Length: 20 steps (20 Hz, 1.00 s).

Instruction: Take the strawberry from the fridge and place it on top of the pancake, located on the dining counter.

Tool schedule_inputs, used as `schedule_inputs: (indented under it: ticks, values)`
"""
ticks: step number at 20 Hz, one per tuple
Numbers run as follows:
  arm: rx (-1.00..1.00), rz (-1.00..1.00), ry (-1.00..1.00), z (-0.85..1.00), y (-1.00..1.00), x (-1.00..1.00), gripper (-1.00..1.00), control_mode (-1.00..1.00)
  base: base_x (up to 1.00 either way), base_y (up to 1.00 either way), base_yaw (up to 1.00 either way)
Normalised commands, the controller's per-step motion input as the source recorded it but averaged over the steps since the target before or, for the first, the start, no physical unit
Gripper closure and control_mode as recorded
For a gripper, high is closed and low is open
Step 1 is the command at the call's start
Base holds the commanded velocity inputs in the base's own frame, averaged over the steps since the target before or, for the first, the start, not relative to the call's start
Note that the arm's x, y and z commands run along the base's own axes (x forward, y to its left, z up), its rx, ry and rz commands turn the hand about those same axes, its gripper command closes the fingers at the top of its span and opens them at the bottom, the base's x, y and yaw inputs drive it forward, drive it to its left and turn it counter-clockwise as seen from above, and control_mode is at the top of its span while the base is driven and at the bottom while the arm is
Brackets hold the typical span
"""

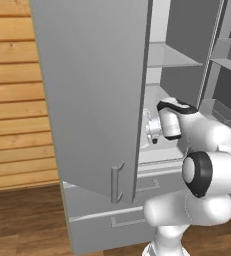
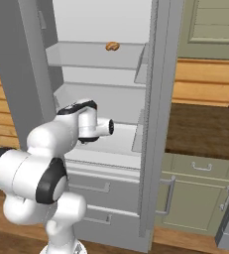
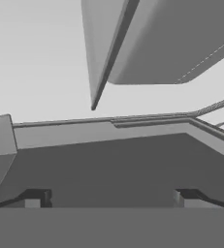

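The fridge (image 2: pixel 101 20) stands with both doors swung open and its white shelves showing. My arm reaches into the middle shelf space, and my hand (image 1: pixel 153 126) is partly behind the edge of the left door (image 1: pixel 92 90). In the hand view my gripper (image 3: pixel 112 198) is open, its two dark fingertips (image 3: pixel 36 197) set wide apart with nothing between them. It faces grey shelf and wall surfaces inside the fridge. An orange-brown lumpy food item (image 2: pixel 112 46) lies on the upper shelf. The strawberry is hidden. The pancake and the dining counter are out of view.
The right fridge door (image 2: pixel 158 99) stands edge-on beside my arm. Two fridge drawers (image 2: pixel 98 188) sit below the shelves. Green cabinets (image 2: pixel 195 198) with a dark top stand to the right. A wooden plank wall (image 1: pixel 12 100) is to the left.
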Motion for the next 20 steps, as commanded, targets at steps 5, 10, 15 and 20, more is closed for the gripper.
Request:
schedule_inputs:
  ticks: [5,10,15,20]
  values:
    - [0.0,0.09,-0.08,0.17,0.58,-0.64,-1.0,-1.0,0.0,0.0,0.0]
    - [0.0,0.09,-0.02,0.19,0.82,-0.48,-1.0,-1.0,0.0,0.0,0.0]
    - [0.0,0.12,0.0,0.2,0.9,-0.37,-1.0,-1.0,0.0,0.0,0.0]
    - [0.0,0.11,0.0,0.09,0.99,-0.31,-1.0,-1.0,0.0,0.0,0.0]
